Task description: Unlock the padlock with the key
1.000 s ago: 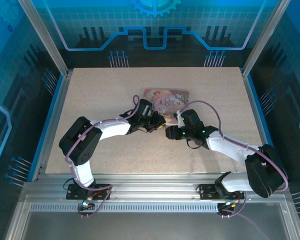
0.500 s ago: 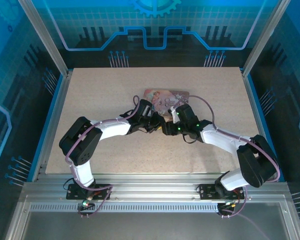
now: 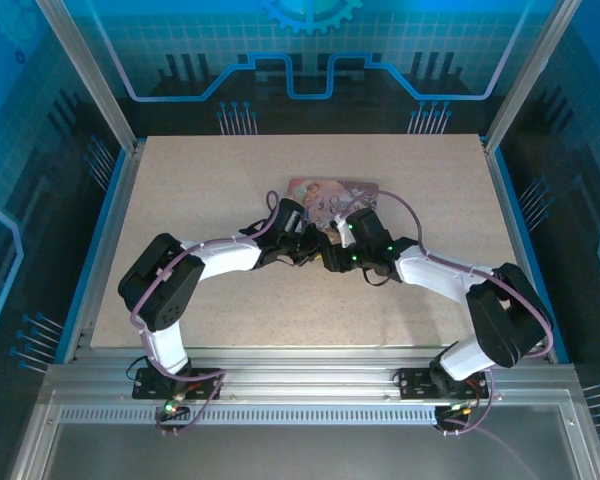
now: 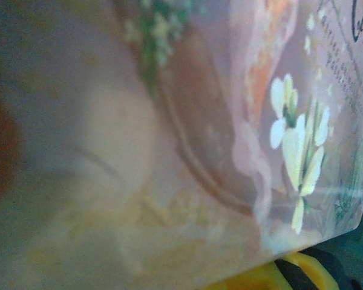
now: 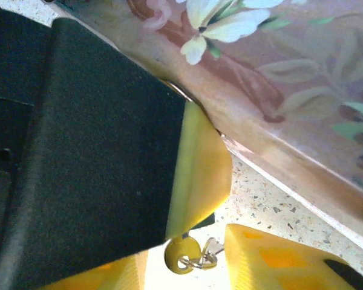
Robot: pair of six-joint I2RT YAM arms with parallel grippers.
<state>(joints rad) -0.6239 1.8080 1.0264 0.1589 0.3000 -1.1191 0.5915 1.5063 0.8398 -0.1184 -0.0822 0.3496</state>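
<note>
The key (image 5: 180,255), a small brass-coloured round head on a wire ring, hangs just under a yellow finger (image 5: 199,172) of my left gripper (image 3: 317,244); its blade runs up out of sight behind that finger. My left gripper is shut, pressed against the front of the pink tin (image 3: 338,192). My right gripper (image 5: 187,258) is open, one yellow fingertip (image 5: 263,257) on each side of the key head, neither touching it. From above, the right gripper (image 3: 333,260) meets the left one tip to tip. The padlock is hidden.
The pink illustrated tin (image 5: 290,78) lies flat just behind both grippers, and its lid (image 4: 199,121) sits right against the left wrist camera. Speckled tabletop (image 3: 200,180) spreads open to the left, right and front. Metal frame posts (image 3: 110,110) stand at the table's sides.
My right arm has swung left until its gripper reached the left gripper, and its jaws have narrowed around the key head. The left arm has stayed put.
</note>
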